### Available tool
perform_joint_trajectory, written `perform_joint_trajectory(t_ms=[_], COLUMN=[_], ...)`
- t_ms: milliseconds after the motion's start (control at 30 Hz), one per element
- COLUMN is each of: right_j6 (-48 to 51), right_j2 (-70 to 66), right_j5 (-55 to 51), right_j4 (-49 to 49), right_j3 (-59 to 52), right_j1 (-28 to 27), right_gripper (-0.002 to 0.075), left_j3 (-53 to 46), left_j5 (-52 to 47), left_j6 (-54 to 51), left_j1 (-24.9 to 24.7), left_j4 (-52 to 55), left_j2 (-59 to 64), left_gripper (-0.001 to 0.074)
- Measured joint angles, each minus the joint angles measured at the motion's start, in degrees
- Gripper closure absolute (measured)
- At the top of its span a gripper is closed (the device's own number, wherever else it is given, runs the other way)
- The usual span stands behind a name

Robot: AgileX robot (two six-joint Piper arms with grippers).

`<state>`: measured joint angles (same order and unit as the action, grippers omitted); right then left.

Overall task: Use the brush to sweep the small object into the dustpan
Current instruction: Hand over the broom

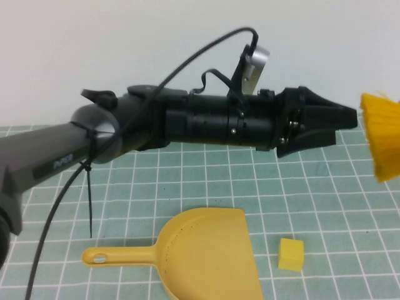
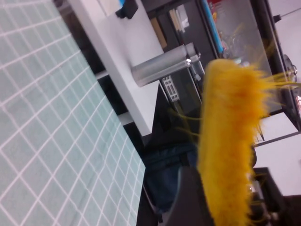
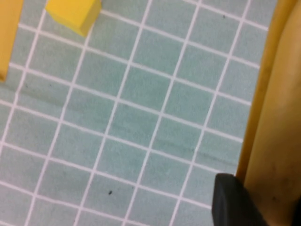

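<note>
The left arm reaches level across the high view, from the left edge toward the right, well above the surface. Its left pincer (image 1: 340,120) points right, fingers apparently parted. The right pincer (image 3: 230,200) shows only as one dark finger in its wrist view.

Lab/workshop: gridded cutting mat (image 1: 325,187), white bench w/ metal cylinder (image 2: 160,69), equipment clutter behind.
</note>
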<state>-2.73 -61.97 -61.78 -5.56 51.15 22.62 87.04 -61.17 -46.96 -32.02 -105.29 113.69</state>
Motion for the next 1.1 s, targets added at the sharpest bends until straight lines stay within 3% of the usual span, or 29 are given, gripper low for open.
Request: perform_joint_trajectory(t_ms=[800,900,967,1067,1100], right_j6=[4.1,4.6,4.8,5.0,5.0], right_j2=[-1.6,-1.6,-1.6,-1.6,-1.6], right_j5=[1.3,1.3,1.3,1.3,1.3], right_j4=[14.2,14.6,14.9,15.2,15.2], right_j3=[0.0,0.0,0.0,0.0,0.0], right_j1=[0.0,0.0,0.0,0.0,0.0], right_gripper=[0.0536,0.0536,0.0536,0.0536,0.0536], left_j3=[0.2,0.2,0.2,0.2,0.2], left_j5=[11.6,12.2,12.3,11.8,11.8], left_j6=[-4.1,-2.9,-2.7,-2.1,-2.2], left_j1=[-7.0,-7.4,-7.4,-7.4,-7.4], left_j4=[0.0,0.0,0.0,0.0,0.0], left_j2=[0.4,0.4,0.4,0.4,0.4], left_gripper=[0.0265,0.0358,0.0466,0.0699,0.0731])
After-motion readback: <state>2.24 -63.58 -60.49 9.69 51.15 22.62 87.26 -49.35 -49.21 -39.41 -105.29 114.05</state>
